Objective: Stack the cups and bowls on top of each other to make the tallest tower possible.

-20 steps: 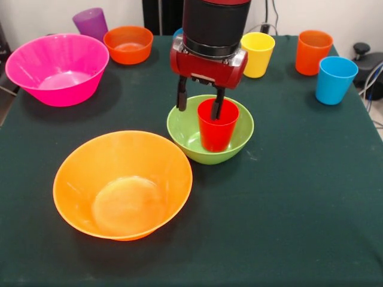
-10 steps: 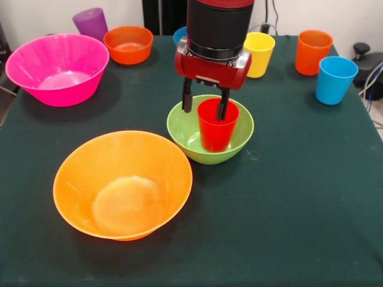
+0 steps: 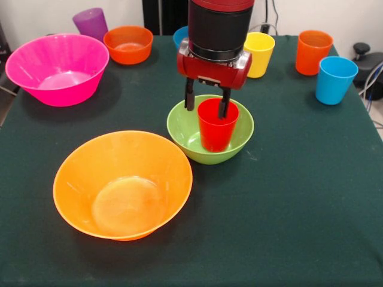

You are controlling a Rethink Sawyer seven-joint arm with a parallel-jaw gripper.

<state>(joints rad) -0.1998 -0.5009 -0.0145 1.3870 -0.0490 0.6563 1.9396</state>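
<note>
Front view shows my claw (image 3: 207,103) has sunk a little over the last second and drifted slightly sideways, its fingers apart and clamped on nothing, one tip outside the red cup's (image 3: 216,127) rim and one just inside it. That cup stands upright in the green bowl (image 3: 239,135) mid-counter (image 3: 299,203), so I judge the release done and the tower two pieces tall. Everything else waits apart: the big orange bowl (image 3: 122,184) nearest, the pink bowl (image 3: 57,69), small orange bowl (image 3: 128,44), and the purple (image 3: 90,23), yellow (image 3: 258,54), orange (image 3: 313,52) and blue (image 3: 334,79) cups.
</note>
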